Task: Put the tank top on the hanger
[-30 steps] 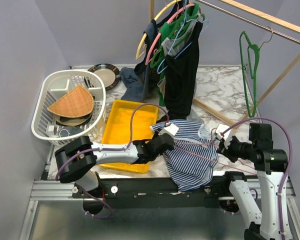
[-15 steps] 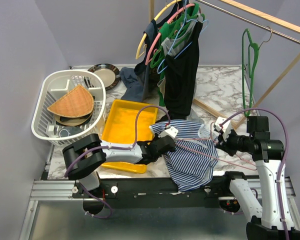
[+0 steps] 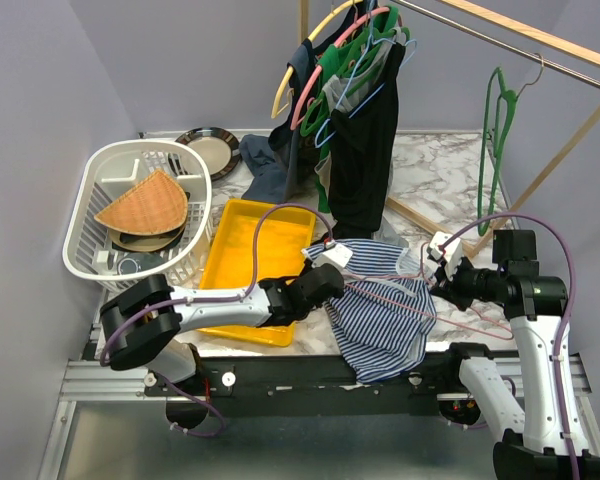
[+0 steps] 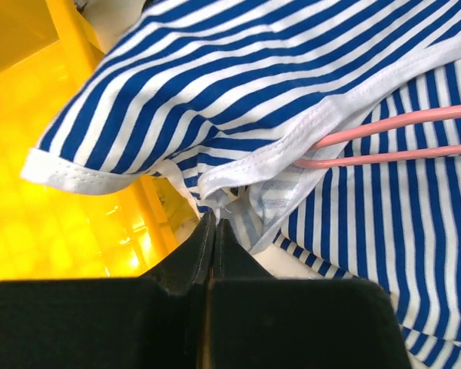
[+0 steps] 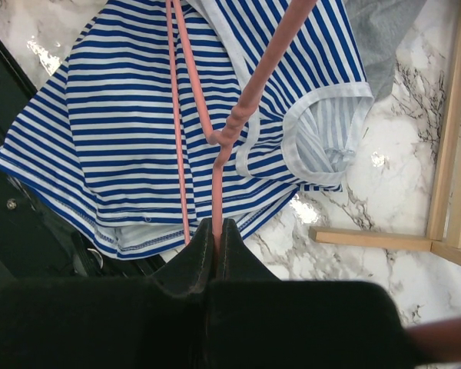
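The striped tank top lies at the table's near edge and hangs partly over it. The thin pale-pink hanger passes into it, with two of its rods under the white-edged hem. My left gripper is shut on the top's left edge, beside the yellow tray. My right gripper is shut on the hanger's rod, holding it above the tank top. The hanger's far end is hidden inside the cloth.
The yellow tray sits left of the top. A white basket holds dishes at the far left. A long black garment and several hangers hang from the rail. A dark green hanger hangs at the right. A wooden frame bar lies on the table.
My right gripper has moved a little with the hanger. My left arm has swung its elbow left and its gripper has lifted the top's left edge slightly towards the tray.
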You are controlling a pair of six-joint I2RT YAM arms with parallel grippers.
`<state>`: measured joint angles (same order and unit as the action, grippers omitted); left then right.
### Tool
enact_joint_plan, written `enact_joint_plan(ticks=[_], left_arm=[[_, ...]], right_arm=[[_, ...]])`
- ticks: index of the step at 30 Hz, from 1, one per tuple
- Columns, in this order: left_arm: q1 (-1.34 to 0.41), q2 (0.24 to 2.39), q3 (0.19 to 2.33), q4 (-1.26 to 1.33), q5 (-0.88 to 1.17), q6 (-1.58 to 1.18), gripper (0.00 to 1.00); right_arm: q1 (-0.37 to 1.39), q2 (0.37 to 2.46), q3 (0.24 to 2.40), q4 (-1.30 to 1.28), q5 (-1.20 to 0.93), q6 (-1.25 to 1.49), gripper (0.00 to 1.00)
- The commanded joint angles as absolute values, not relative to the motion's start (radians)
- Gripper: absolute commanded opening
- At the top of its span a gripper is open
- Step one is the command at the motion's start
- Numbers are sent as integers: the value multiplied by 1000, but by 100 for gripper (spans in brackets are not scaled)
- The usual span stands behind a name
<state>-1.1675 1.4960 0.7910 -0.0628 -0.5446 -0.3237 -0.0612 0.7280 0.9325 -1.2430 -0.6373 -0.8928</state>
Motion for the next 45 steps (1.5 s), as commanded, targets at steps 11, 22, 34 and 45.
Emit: enact_joint_plan(ticks=[11, 22, 34, 45], left_arm=[[-1167, 1350, 837, -140, -457, -357, 0], [-1177, 1304, 897, -201, -448, -356, 0], [-1209, 1281, 1003, -252, -433, -351, 0], [-1216, 1312, 1121, -261, -296, -290, 0]], right_arm=[[-67, 752, 1008, -1256, -747, -916, 0], [-67, 764, 999, -1195, -810, -858, 0], [-20, 821, 996, -1111, -830, -837, 0], [-2, 827, 940, -1083, -974, -920, 0]])
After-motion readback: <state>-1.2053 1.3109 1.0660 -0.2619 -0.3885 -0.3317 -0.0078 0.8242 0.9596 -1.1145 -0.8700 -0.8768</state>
